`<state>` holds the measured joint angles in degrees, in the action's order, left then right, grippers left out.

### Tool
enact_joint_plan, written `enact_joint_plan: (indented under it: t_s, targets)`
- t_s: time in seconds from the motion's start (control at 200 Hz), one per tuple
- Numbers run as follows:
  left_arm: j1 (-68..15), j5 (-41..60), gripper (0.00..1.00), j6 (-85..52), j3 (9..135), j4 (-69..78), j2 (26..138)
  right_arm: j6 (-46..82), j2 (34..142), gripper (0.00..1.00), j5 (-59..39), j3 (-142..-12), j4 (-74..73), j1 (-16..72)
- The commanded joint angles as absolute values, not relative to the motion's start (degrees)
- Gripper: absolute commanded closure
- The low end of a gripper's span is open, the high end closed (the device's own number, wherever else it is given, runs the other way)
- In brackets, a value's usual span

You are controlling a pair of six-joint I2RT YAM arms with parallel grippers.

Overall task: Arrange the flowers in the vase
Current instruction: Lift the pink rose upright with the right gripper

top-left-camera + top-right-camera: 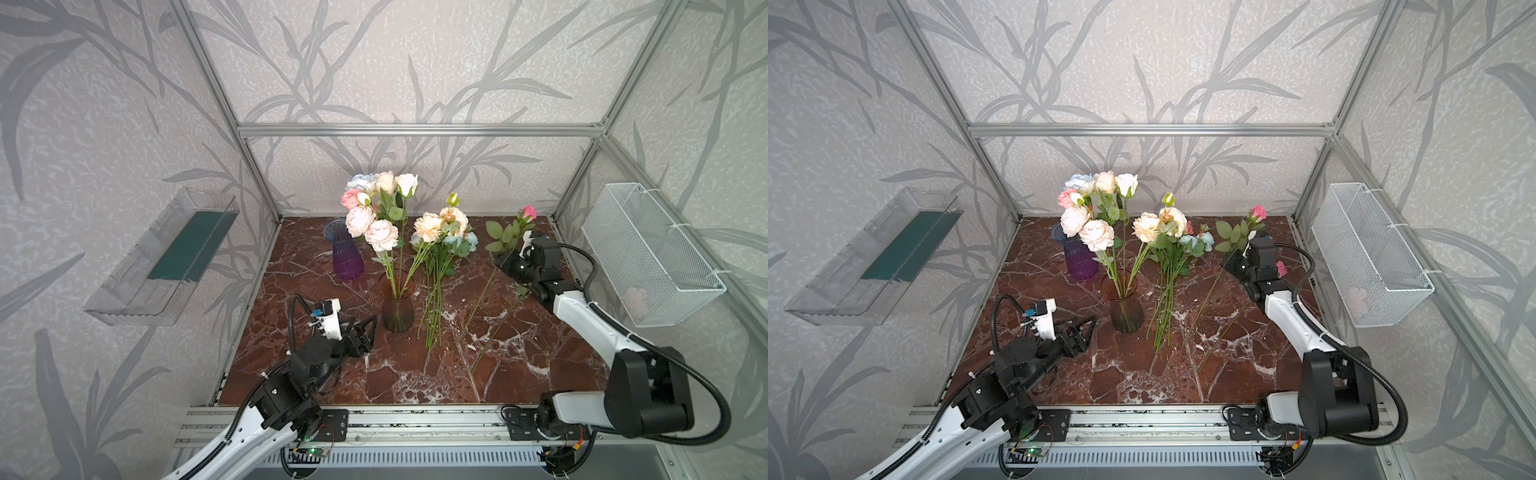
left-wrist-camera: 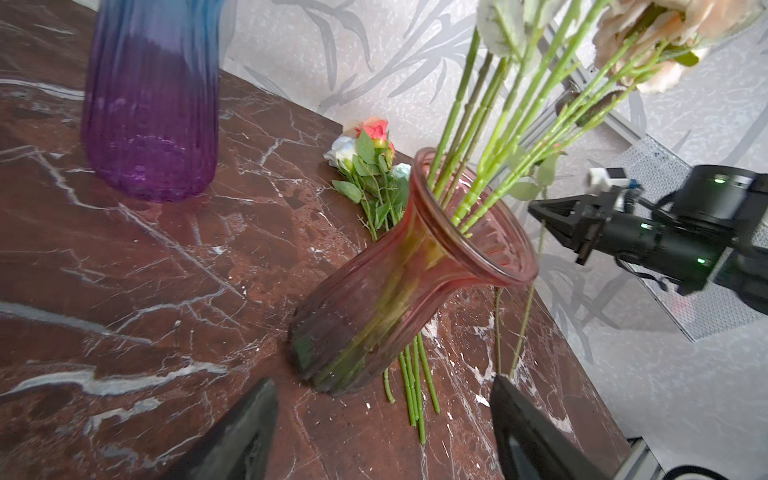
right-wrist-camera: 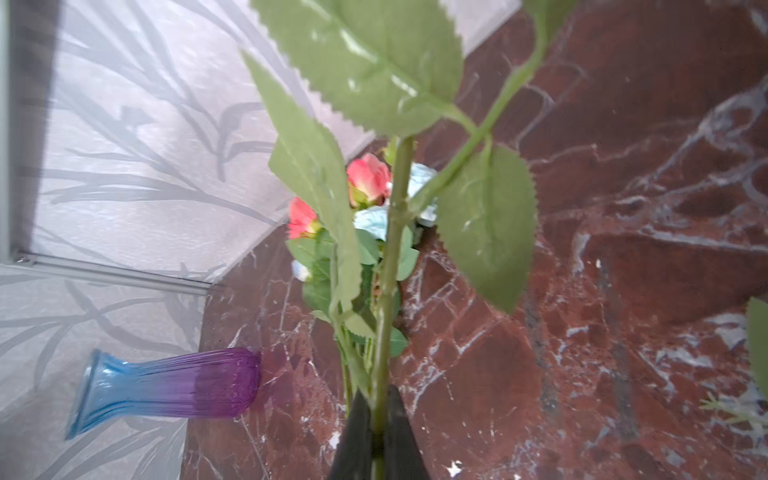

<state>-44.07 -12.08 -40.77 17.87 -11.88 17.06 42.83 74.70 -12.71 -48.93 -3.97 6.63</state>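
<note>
The walls [image 1: 374,62] on all sides carry pale grey paper with a pattern of darker grey long leaves and branches. A frame of silver metal bars [image 1: 415,129] stands before them, with one horizontal bar across the back. The bench [image 1: 415,374] has a dark red-brown marble top with white veins. On the left wall hangs a clear plastic tray [image 1: 133,309] with a dark green sheet [image 1: 191,245] inside. On the right wall hangs a white wire basket [image 1: 648,257]. The light is soft and even.
</note>
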Motion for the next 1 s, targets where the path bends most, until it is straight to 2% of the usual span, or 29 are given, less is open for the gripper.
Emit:
enact_joint_plan:
  t_s: [0.0,0.33,0.515,0.745,1.0]
  targets:
    - [-43.99,-17.01,0.17,-42.93,19.08,-16.11,14.78,38.59,68.11,0.98,-8.45,-48.21,-1.38,8.61]
    - [-43.99,-18.11,0.17,-44.15,18.62,-17.18,12.26,30.76,54.27,0.99,1.12,-46.80,-1.03,16.27]
    - [-43.95,-18.13,0.17,-43.86,19.24,-17.41,12.20,28.39,49.09,0.98,3.00,-48.87,-1.58,19.68]
    - [-43.95,-22.87,0.17,-45.91,20.66,-21.52,12.04,23.54,46.32,0.98,5.20,-52.56,-7.80,27.94]
    - [-43.98,-28.94,0.17,-49.37,21.54,-26.89,9.93,19.02,49.40,0.98,7.55,-57.96,-12.41,36.26]
